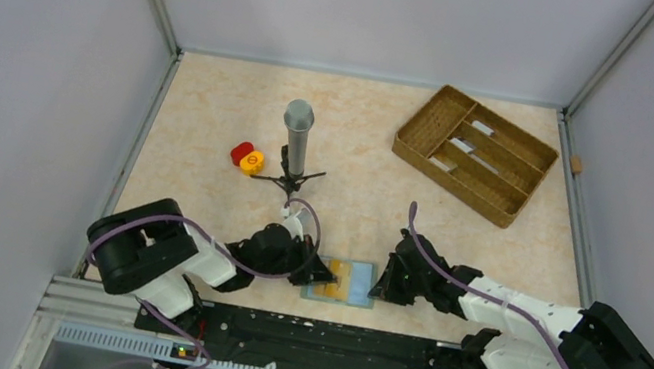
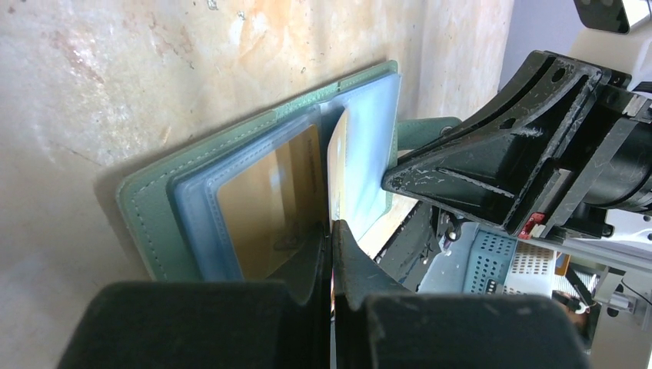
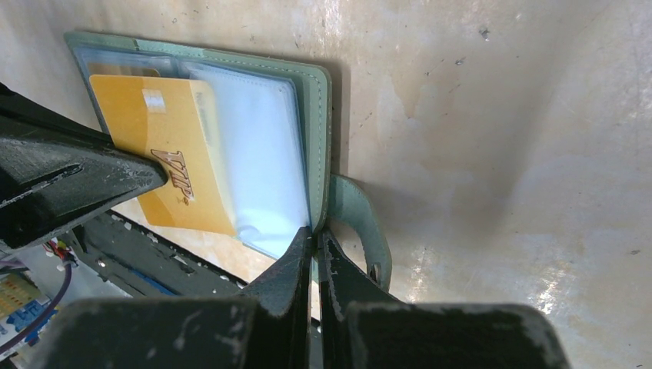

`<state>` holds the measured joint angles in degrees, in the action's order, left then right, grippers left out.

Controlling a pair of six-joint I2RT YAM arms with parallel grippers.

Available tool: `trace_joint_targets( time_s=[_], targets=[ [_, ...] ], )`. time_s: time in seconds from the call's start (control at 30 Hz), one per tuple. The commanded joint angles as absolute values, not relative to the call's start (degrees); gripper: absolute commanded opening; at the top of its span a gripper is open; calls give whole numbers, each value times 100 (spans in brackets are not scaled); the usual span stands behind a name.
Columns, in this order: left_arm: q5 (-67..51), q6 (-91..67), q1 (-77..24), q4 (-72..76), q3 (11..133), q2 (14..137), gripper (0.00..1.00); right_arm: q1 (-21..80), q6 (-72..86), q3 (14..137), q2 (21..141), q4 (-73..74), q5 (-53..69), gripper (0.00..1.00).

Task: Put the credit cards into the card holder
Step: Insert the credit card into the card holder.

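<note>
The left gripper (image 2: 332, 231) has its fingers pressed together on the near edge of a gold card (image 3: 165, 165). The card runs straight out from the fingertips. In the left wrist view it is seen almost edge-on, standing up from the open wallet (image 3: 319, 115). In the right wrist view its printed face shows, lying over the wallet's clear sleeves, with part of it past the wallet's near edge on the side of the left fingers. Whether its far end sits inside a sleeve cannot be told.

The right gripper (image 3: 313, 234) is also closed, its fingertips pinching the wallet's edge right where the green cover and a clear sleeve end. The closing tab (image 3: 361, 223) curves out just to the side of those fingertips and lies on the table (image 3: 500, 154).

The wallet lies open and flat between the two grippers, the left fingers at one side of it and the right fingers at the opposite side. The tips are near each other but apart.

Well beyond the right fingers, toward the far corner, stands a tray (image 1: 450, 184) with silvery cards (image 1: 483, 128) in its compartments. Beyond the left fingers a grey tube (image 1: 296, 133) stands upright on a small stand, with a red and a yellow piece (image 1: 246, 158) touching each other just beside it.
</note>
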<state>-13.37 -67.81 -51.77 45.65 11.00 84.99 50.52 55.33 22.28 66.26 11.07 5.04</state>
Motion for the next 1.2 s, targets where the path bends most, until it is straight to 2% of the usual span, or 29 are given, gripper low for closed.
trace_joint_targets(
  time_s=[0.0, 0.33, 0.57, 0.93, 1.17],
  targets=[
    [-1146, -6709, -5176, 4752, 1055, 8762, 0, 5182, 5459, 2133, 6795, 1572, 141, 0],
    [-891, -6803, -5416, 4408, 1233, 8728, 0, 5220, 5517, 2133, 6692, 1547, 105, 0],
    [-865, -6616, -5571, 3445, 1782, 8741, 1, 5214, 5533, 2126, 6594, 1558, 84, 0],
    [-206, -6213, -5786, 1591, 2418, 8094, 35, 5212, 5550, 2119, 6250, 1902, -347, 0],
    [226, -5959, -5943, 650, 2897, 7900, 46, 5218, 5524, 2139, 6234, 1926, -379, 0]
  ],
)
